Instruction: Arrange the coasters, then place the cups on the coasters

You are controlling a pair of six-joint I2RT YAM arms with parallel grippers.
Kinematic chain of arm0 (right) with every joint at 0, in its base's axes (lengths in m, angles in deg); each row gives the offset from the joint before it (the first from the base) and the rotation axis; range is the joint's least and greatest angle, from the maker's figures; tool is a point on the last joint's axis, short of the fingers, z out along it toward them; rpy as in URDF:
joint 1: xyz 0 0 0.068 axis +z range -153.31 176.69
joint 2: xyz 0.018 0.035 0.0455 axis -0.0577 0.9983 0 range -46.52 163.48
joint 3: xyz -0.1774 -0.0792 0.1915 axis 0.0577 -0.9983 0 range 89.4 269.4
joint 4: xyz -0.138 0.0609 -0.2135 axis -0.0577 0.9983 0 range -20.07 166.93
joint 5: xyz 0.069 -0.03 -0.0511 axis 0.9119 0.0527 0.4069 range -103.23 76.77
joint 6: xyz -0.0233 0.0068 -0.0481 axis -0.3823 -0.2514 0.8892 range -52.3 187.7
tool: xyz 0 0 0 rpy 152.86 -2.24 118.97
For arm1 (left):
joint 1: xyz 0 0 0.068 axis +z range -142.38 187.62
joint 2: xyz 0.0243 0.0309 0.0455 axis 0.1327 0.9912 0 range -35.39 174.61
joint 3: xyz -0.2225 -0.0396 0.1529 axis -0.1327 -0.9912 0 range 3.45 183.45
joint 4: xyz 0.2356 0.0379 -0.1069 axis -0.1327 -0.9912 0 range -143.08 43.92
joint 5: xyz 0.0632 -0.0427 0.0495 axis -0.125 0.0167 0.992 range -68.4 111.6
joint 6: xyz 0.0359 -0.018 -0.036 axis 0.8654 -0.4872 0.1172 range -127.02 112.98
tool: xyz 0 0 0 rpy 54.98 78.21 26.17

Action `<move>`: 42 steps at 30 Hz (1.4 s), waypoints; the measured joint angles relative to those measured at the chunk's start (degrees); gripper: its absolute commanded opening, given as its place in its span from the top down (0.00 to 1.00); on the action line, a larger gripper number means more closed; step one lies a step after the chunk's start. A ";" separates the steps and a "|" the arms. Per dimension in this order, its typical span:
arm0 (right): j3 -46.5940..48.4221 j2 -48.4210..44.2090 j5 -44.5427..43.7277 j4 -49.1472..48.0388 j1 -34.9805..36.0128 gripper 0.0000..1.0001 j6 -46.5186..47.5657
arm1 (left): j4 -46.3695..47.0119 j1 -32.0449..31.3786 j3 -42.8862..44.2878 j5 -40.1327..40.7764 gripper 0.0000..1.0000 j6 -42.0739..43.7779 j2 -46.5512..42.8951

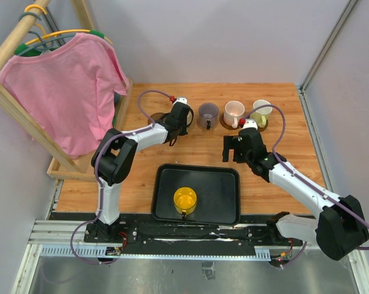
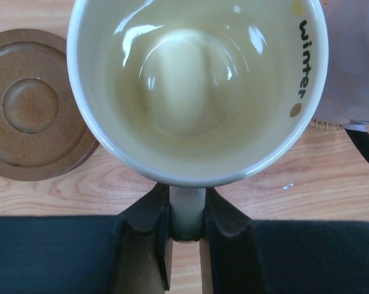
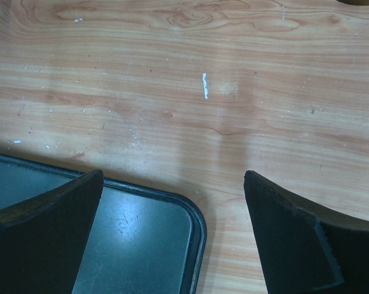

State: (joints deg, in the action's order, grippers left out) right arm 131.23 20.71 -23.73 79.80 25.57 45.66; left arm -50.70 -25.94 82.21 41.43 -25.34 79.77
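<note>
Fingers (image 2: pixel 144 236) of the left gripper (image 2: pixel 187 199) are pinched on the handle of the cream-beige cup (image 2: pixel 197 86). The cup stands straight ahead of the hand, mouth up, its handle pointing back into the palm. Just left of the cup, beside its wall, lies a bare dark brown coaster (image 2: pixel 34 113). I cannot tell whether the cup's base overlaps it, nor whether another coaster is hidden beneath the cup. Close on the hand's right the grey-purple cup (image 2: pixel 356 55) stands on a tan woven coaster (image 2: pixel 324 124). Further right, the pale pink cup (image 1: pixel 233 112) and pale yellow-green cup (image 1: pixel 262 110) each sit on one. The only free coaster in sight is therefore a short sideways shift to this hand's left, and that seems the relation to mind.

The right gripper (image 3: pixel 173 174) hangs spread wide and empty above the table (image 3: pixel 203 79), over the far right corner of the black tray (image 3: pixel 135 236). The yellow cup (image 1: pixel 185 200) stands in that tray, back toward the bases and to this hand's left, with its handle toward the near edge. The free right hand looks better placed to fetch it.
</note>
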 measured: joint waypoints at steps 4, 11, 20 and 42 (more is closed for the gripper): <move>0.00 0.02 0.02 0.00 0.00 0.01 0.00 | 0.52 0.00 0.00 0.00 1.00 -0.15 0.22; 0.00 0.66 0.15 -0.15 0.00 0.01 0.00 | 3.06 0.00 0.00 0.00 1.00 -0.17 0.22; 0.00 1.25 0.90 -0.24 0.00 0.01 -0.02 | 3.67 0.00 0.00 0.07 1.00 -0.20 0.33; 0.00 2.03 2.14 -0.61 0.00 0.01 -0.02 | 4.13 0.02 -0.83 0.90 0.99 -0.66 1.07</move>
State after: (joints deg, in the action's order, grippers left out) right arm 131.23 22.74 -21.59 79.19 25.57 45.64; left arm -46.57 -25.92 81.38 42.33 -26.00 80.84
